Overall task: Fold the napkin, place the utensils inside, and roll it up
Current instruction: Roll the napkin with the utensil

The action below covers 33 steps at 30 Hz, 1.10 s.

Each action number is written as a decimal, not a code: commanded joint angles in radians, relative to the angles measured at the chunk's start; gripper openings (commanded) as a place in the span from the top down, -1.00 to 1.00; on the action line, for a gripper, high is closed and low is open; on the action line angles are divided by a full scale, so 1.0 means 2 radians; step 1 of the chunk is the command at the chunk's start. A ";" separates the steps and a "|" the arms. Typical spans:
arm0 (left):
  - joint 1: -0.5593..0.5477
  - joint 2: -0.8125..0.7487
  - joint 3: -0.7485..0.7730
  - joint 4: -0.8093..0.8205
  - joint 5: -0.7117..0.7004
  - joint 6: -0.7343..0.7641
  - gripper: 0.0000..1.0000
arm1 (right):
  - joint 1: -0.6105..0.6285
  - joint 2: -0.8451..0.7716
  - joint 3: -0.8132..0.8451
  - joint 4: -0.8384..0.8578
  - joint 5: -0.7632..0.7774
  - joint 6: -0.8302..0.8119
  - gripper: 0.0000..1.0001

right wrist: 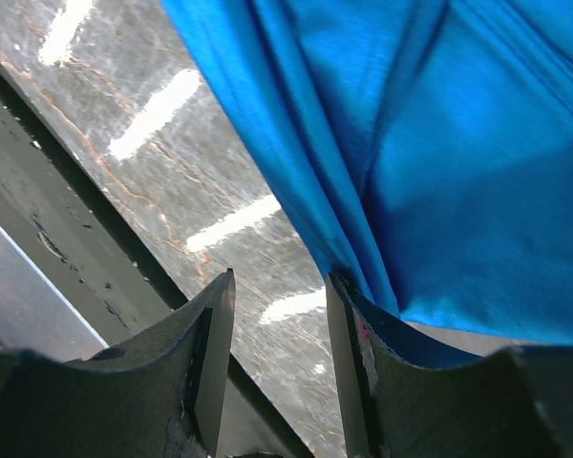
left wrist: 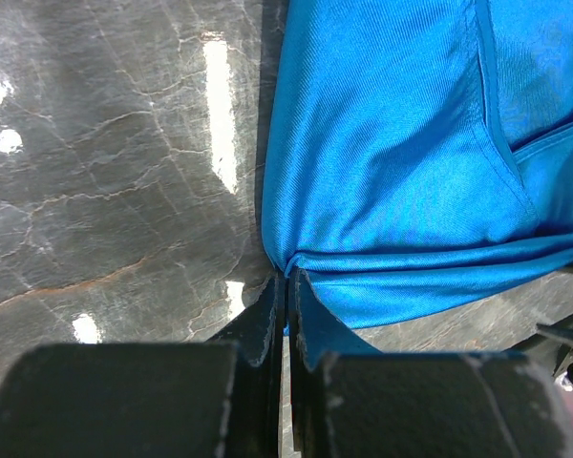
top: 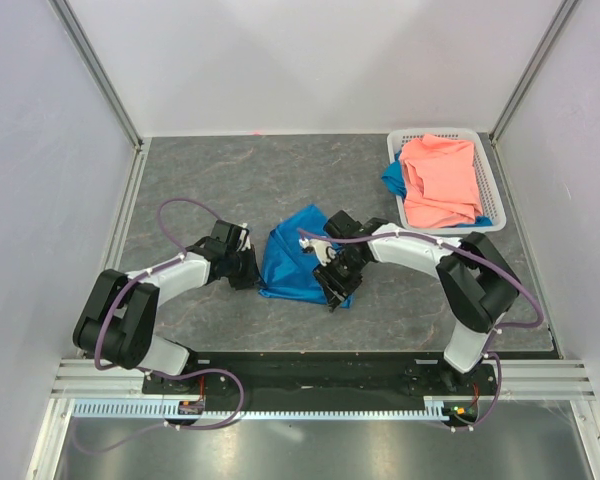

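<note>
The bright blue napkin (top: 292,260) lies bunched and creased on the dark table between my two arms. My left gripper (top: 248,268) is at its left edge. In the left wrist view the jaws (left wrist: 286,282) are pressed together, pinching a gathered corner of the napkin (left wrist: 401,162). My right gripper (top: 335,290) is at the napkin's near right corner. It stands open (right wrist: 279,279) with only table showing between its fingers. The napkin (right wrist: 439,143) drapes over the outer side of the right-hand finger (right wrist: 349,315). The utensils are out of view.
A white basket (top: 491,172) stands at the back right, holding a salmon-pink cloth (top: 440,182) with a blue scrap (top: 392,180) peeking out beneath it. The black base rail (right wrist: 67,229) runs close in front of the right gripper. White walls enclose the table.
</note>
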 commanded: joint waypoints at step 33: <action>0.000 0.023 0.012 -0.035 0.020 0.025 0.96 | 0.199 -0.021 0.024 0.195 0.294 -0.036 -0.11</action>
